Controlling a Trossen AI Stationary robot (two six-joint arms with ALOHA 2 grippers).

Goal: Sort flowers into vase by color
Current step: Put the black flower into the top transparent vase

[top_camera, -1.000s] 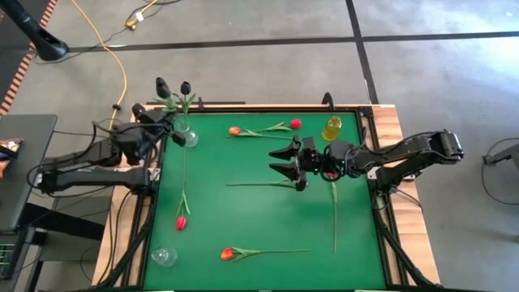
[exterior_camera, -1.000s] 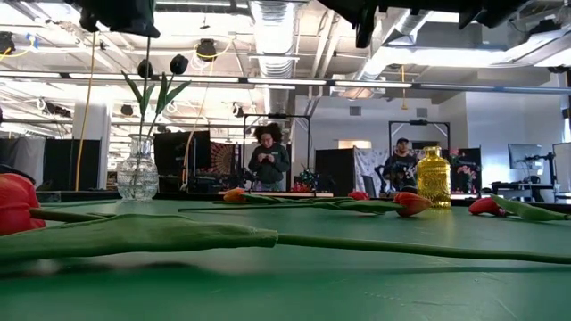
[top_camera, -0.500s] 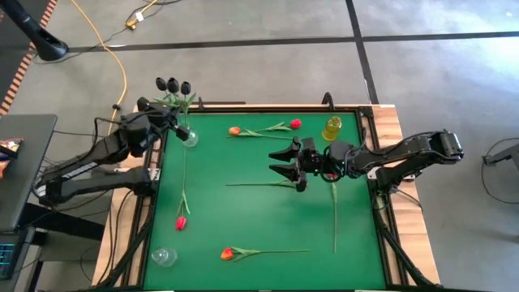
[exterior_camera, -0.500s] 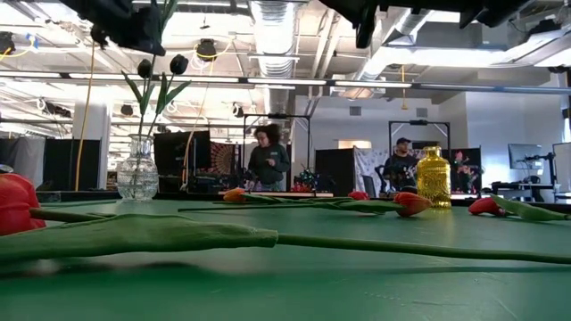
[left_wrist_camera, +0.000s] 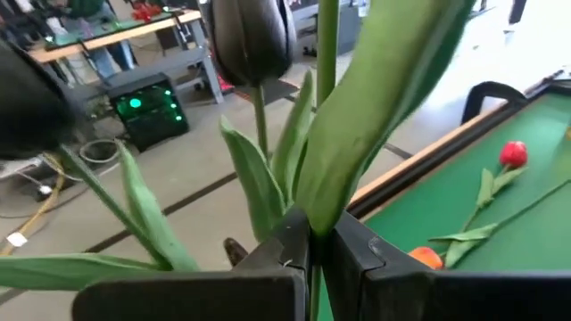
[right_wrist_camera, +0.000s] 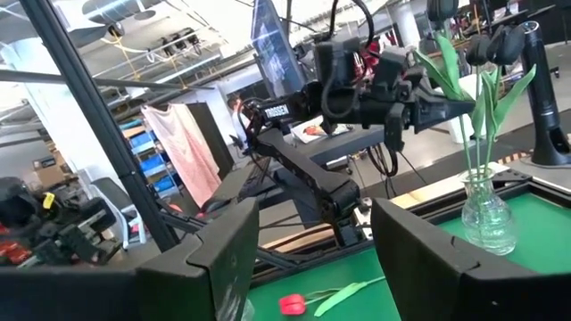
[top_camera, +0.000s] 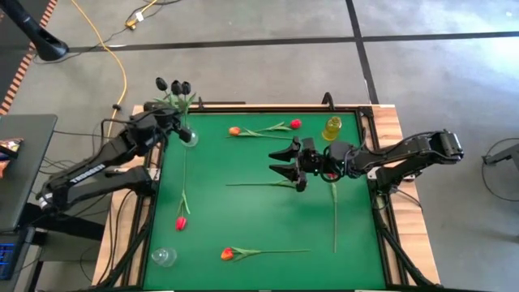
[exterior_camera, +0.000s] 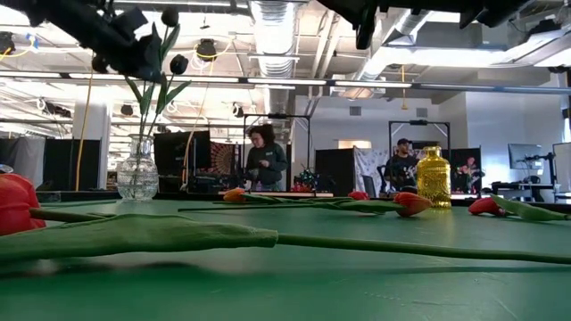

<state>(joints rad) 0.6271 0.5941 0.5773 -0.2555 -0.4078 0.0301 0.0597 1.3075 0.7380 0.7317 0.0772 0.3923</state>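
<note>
A clear glass vase (top_camera: 188, 136) (exterior_camera: 136, 175) stands at the table's far left corner with black tulips (top_camera: 174, 86) upright in it. My left gripper (top_camera: 173, 122) (left_wrist_camera: 319, 259) is just above the vase, shut on a black tulip's stem; a black head (left_wrist_camera: 252, 36) rises ahead of it. My right gripper (top_camera: 284, 162) (right_wrist_camera: 312, 259) hovers open over the table's middle and touches nothing. Red tulips (top_camera: 295, 123) (top_camera: 181, 222) and orange tulips (top_camera: 233, 130) (top_camera: 227, 254) lie flat on the green mat. A yellow vase (top_camera: 332, 128) (exterior_camera: 434, 176) stands at the far edge. My left gripper pinches a green stem with its leaf base (left_wrist_camera: 323, 214) between its two fingers, which lie across the stem from the table's left side. The tulip stands upright, its head above the fingers. Its lower end is hidden below the gripper, among the other stems at the vase's mouth.
A small clear glass (top_camera: 164, 256) sits at the near left corner. Two more long green stems (top_camera: 259, 185) (top_camera: 334, 212) lie by my right gripper. A raised dark frame (top_camera: 381, 203) edges the mat. People stand in the room behind the table.
My left gripper has come mostly straight down over the clear vase, still shut on the stem. The black tulip it carries now stands upright beside the two in the vase.
</note>
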